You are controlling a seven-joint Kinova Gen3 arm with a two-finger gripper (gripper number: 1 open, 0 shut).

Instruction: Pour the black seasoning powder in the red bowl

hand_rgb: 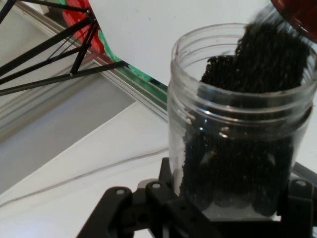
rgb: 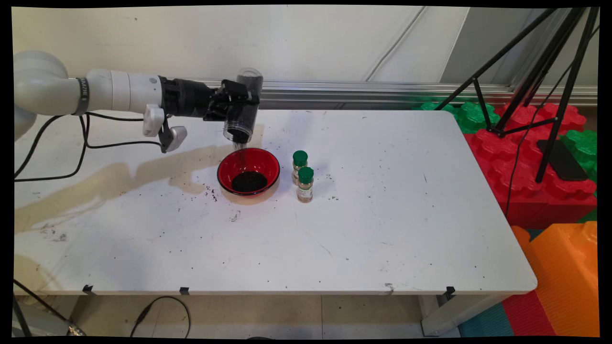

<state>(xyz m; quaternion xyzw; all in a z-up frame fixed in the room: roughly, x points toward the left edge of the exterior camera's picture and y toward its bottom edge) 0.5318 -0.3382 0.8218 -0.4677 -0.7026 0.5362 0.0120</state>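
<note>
Gripper: your gripper (rgb: 235, 106) comes in level from the left and is clenched around a clear plastic jar (rgb: 244, 106); in the hand view the black linkage (hand_rgb: 148, 210) cradles the jar's (hand_rgb: 237, 124) base end.
Jar attitude: you hold it tipped with its mouth down and toward the near side, long axis nearer level than upright, closed end toward the wall.
Contents: dark grains (hand_rgb: 247, 99) fill much of the jar and crowd at its open rim; in the main view a thin dark stream (rgb: 241, 152) falls from the mouth.
Bowl: the red bowl (rgb: 248, 172) sits on the white table (rgb: 382, 229) directly below the mouth and a little nearer to you, apart from the jar, with a dark heap (rgb: 249, 181) already in its near half.
Key relation: the stream meets the bowl toward its far-left inner side, so your margin is slimmest at that rim.
Neighbours: two small green-capped bottles (rgb: 302, 176) stand upright just right of the bowl, close to it but not touching.
Spill: loose dark specks (rgb: 211, 193) lie on the table left of the bowl.
Open room: bare tabletop spreads to the near side and right of the bottles; the table's far edge lies just behind the jar.
Off-table: a black tripod (rgb: 535, 86) and red blocks (rgb: 535, 167) stand well to the right.
</note>
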